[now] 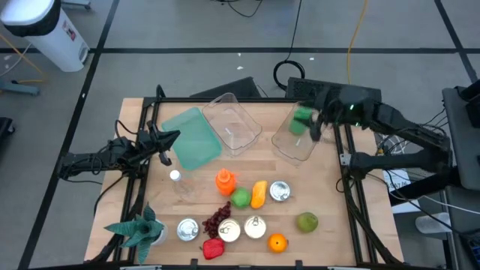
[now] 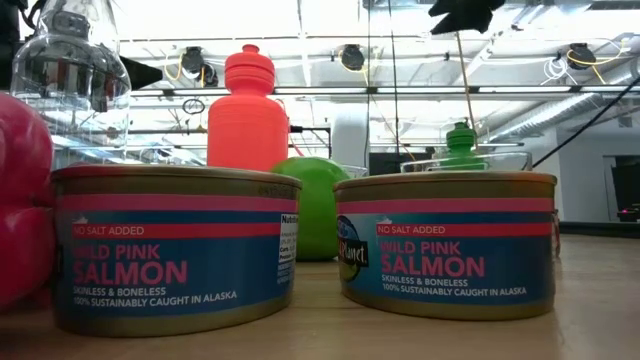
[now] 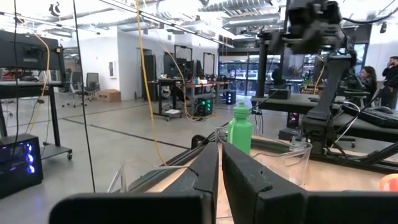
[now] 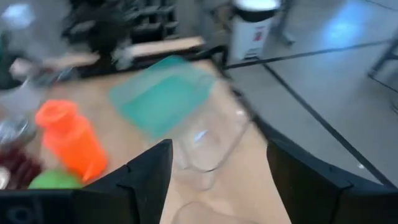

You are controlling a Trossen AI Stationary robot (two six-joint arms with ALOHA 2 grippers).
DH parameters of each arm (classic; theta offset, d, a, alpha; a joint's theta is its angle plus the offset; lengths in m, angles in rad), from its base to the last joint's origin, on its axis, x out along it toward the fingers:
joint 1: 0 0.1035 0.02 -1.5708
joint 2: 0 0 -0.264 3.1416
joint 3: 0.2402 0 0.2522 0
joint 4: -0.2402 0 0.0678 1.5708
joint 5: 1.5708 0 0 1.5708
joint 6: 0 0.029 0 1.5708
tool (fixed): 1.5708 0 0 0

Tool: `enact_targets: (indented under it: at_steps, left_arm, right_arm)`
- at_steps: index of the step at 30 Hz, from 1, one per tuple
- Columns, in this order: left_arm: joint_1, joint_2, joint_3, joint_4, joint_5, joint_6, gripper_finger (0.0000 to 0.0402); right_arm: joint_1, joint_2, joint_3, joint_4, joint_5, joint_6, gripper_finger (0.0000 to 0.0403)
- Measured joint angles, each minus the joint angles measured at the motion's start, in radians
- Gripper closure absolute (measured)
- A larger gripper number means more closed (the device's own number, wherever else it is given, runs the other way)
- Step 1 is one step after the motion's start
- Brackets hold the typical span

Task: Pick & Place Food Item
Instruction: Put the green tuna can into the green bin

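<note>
A green bottle (image 1: 301, 120) stands inside a clear container (image 1: 294, 139) at the upper right of the overhead frame, the likely drop point for this pick-and-place job. Directly beside it hovers the right gripper (image 1: 318, 126), its arm reaching in from the right edge of the picture over the table's (image 1: 330, 232) far corner. In the right wrist view the gripper's two dark fingers (image 4: 149, 177) stand well apart with nothing between them, which suggests the bottle is set down rather than held.

The left gripper (image 1: 166, 142) waits at the left of the overhead frame, its arm stretched in from the left edge beside a teal lid (image 1: 192, 138); its fingers (image 3: 208, 171) are pressed together and hold nothing.

A second clear container (image 1: 232, 122) sits empty at top centre. The remaining goods cluster in the lower half of the frame: an orange bottle (image 1: 224, 181), a green apple (image 1: 307, 222), an orange (image 1: 277, 242), grapes (image 1: 217, 218) and several cans (image 1: 279, 191), all apparently awaiting their turn.
</note>
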Motion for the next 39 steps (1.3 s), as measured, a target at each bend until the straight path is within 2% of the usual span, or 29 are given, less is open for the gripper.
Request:
enact_targets:
  at_steps: [6,9,12,18,20,22,26,29,39]
  left_arm:
    - [0.0,0.0,0.0,0.0,0.0,0.0,0.0371]
    - [0.0,0.0,0.0,0.0,0.0,0.0,0.0371]
    - [0.0,0.0,0.0,0.0,0.0,-0.004,0.0371]
    - [0.0,0.0,0.0,0.001,0.0,-0.013,0.0371]
    - [0.0,0.0,0.0,0.001,0.0,-0.028,0.0371]
    - [0.0,0.0,0.0,0.001,0.0,-0.034,0.0371]
    - [0.0,0.0,0.0,0.001,0.001,-0.035,0.0371]
    - [0.0,0.0,0.0,0.001,0.001,-0.035,0.0371]
    - [0.0,0.0,0.0,0.0,0.002,-0.035,0.0371]
  right_arm:
    - [0.326,0.128,0.0,-0.042,0.209,-0.055,0.0147]
    - [0.442,0.203,-0.001,-0.046,0.229,-0.095,0.0133]
    - [0.516,0.265,-0.001,-0.044,0.231,-0.074,0.0102]
    - [0.586,0.358,-0.001,-0.048,0.261,0.048,0.002]
    - [0.603,0.379,-0.001,-0.045,0.259,0.079,0.0007]
    - [0.622,0.397,-0.001,-0.047,0.255,0.101,0.0009]
    - [0.643,0.429,-0.001,-0.047,0.164,0.16,0.0004]
    - [0.658,0.451,-0.001,-0.049,0.135,0.183,0.0004]
    - [0.699,0.54,-0.001,-0.073,0.124,0.21,0.0003]
